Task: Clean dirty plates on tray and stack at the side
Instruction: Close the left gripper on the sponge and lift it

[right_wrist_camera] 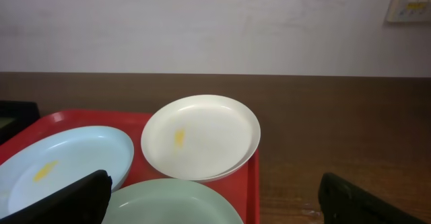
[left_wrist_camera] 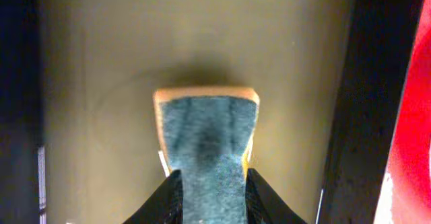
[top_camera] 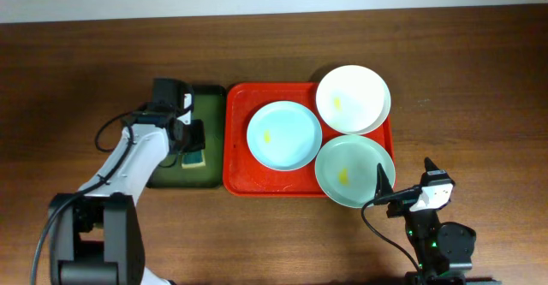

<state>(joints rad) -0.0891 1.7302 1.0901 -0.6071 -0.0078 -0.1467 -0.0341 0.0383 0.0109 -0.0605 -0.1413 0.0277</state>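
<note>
Three plates (top_camera: 284, 135) on tray (top_camera: 239, 163), sponge (left_wrist_camera: 208, 143) in green tray (left_wrist_camera: 202, 29)

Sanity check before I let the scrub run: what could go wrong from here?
1. Left jaws flank only one end of the sponge; so shallow a grip may let it pivot or slip.
2. The white plate and green plate overhang the rim of the red tray; scrubbing pressure could tip or slide them off.

Prob. a lab: bare wood table (top_camera: 479, 54), plain wall (right_wrist_camera: 202, 22).
</note>
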